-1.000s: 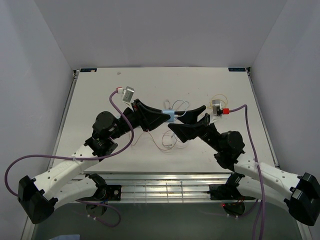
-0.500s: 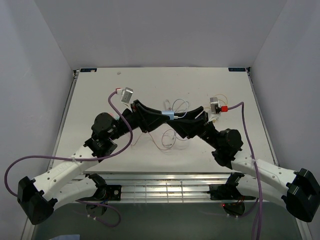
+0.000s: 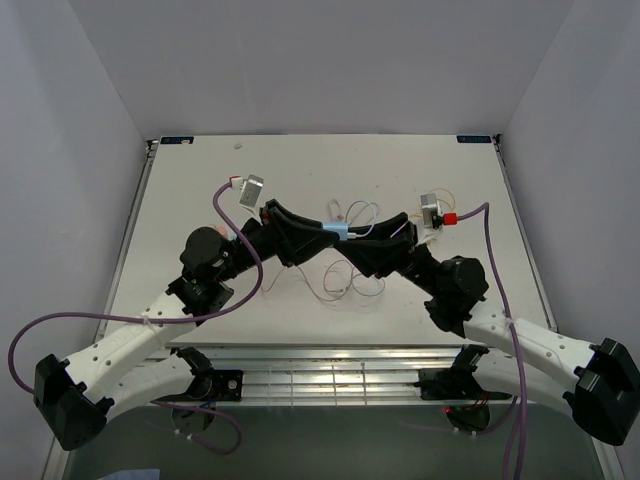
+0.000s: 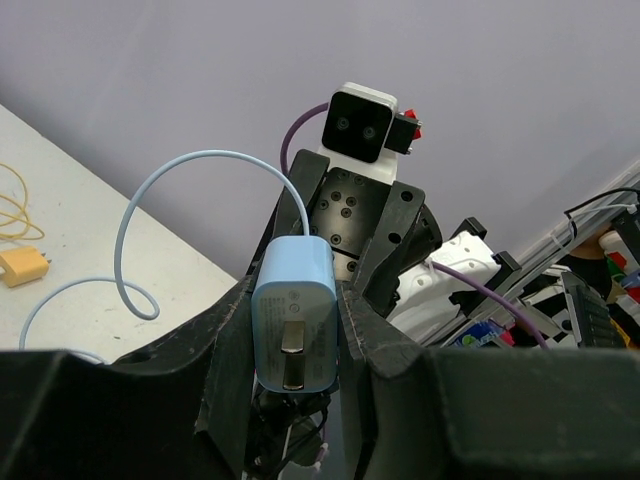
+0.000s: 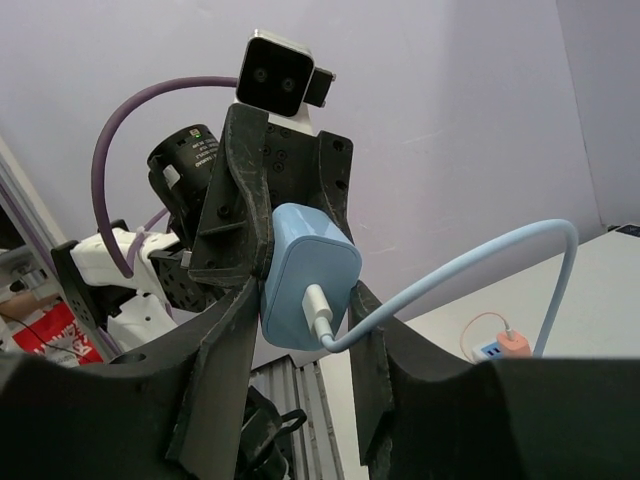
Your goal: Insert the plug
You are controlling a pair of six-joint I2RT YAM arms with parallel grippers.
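Light-blue rounded plastic charger block [image 5: 300, 285] held above mid-worktop [image 3: 300, 170], clamped in left pincer [image 3: 322, 236]. White cable plug [image 5: 316, 306] sits in the face toward right pincer [image 5: 305, 345], the nearer one; that one grips too. Plug axis runs pincer to pincer.

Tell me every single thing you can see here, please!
charger block: one, light blue, held up over the middle of the table
cable: one, light blue, white plug in the charger block
thin wires: a few, pale, loose on the table under the grippers
yellow plug: one, yellow, on the table
orange plug: one, orange, on the table
table: one, white
left gripper: one, black, shut on the charger block
right gripper: one, black, shut on it too
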